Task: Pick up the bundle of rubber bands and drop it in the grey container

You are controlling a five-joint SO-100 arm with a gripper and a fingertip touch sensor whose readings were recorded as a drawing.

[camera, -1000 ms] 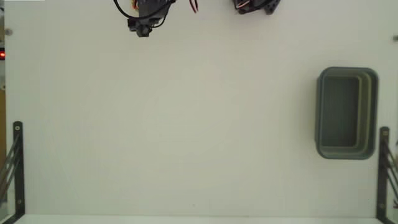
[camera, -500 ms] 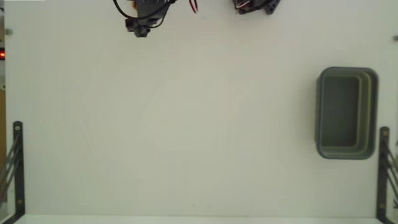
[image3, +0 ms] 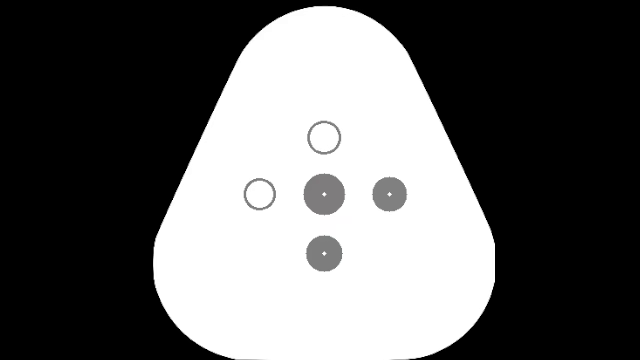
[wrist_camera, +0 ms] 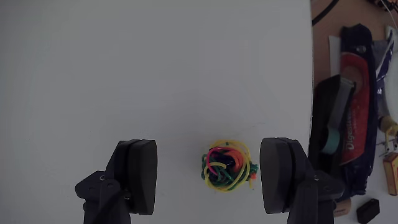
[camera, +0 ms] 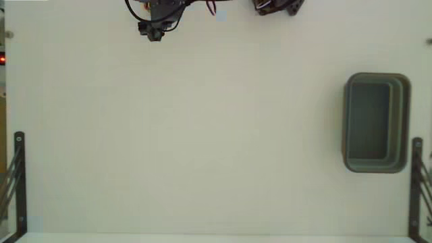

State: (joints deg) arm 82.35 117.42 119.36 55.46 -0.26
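Rubber bands first: in the wrist view we see the bundle of rubber bands (wrist_camera: 227, 165) lying on the white counter (wrist_camera: 155, 74), a small tangle of yellow, red, green and orange loops. It sits between the two dark fingers (wrist_camera: 140, 174) of the claw (wrist_camera: 211, 180), nearer the right finger than the left, and touches neither. We find the claw spread wide and gripping nothing. Beyond the counter's right edge in this view lie a dark blue and red packet (wrist_camera: 357, 93) and some small clutter.

In the fixed view we see the grey container (camera: 376, 122) at the right side of the counter, upright, with nothing visible inside. Part of the arm (camera: 156, 17) shows at the top edge, well apart from the container. We cannot make out the bundle in this view.
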